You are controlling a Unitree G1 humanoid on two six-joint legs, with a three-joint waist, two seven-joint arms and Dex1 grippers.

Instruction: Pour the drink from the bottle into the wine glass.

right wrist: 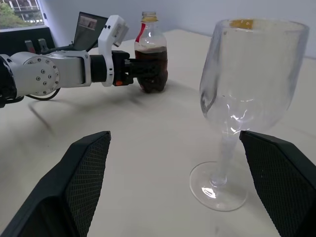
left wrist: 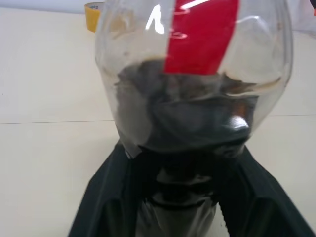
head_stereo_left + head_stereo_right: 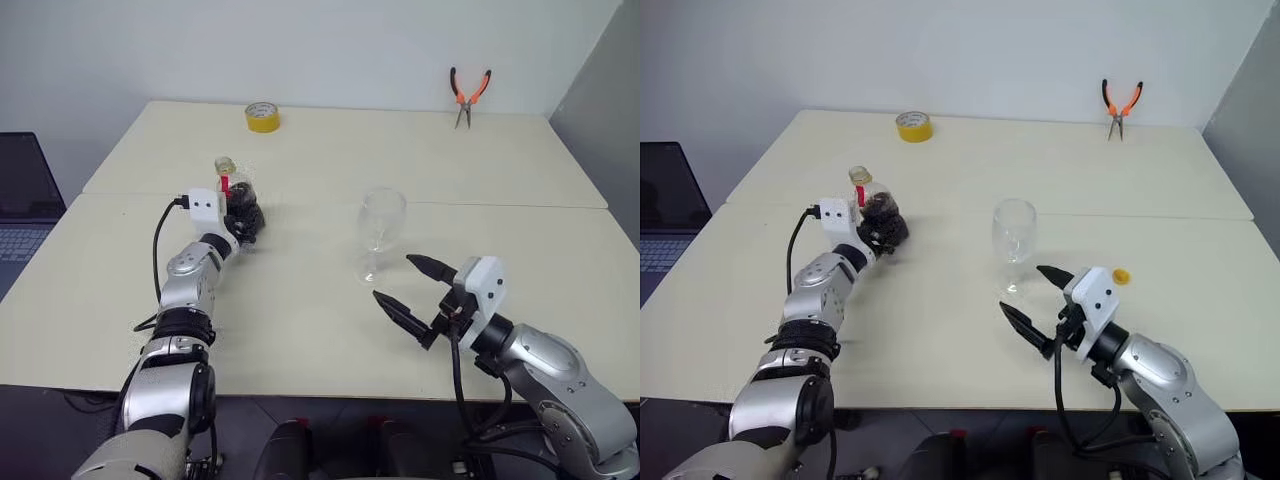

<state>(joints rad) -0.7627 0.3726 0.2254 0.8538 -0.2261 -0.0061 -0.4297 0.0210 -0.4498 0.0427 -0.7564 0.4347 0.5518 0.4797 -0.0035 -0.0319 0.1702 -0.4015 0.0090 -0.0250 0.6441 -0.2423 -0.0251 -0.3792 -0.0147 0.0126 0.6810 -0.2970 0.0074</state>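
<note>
The small clear plastic bottle [image 1: 150, 54] with a red label band, open at the neck, stands upright near the table's [image 3: 300, 330] left edge, its dark brown drink [image 1: 150, 66] all inside. Its yellow cap [image 3: 1121, 276] lies apart, towards the right edge. The clear stemmed wine glass [image 3: 380, 232] stands empty mid-table, so pouring has not begun; lifting, carrying and tipping are left. The left gripper [image 3: 243, 222] reaches level and forward, its black fingers clasped round the bottle's lower body. The right gripper [image 3: 410, 287] hangs near the front edge just before the glass, fingers spread wide, holding nothing.
</note>
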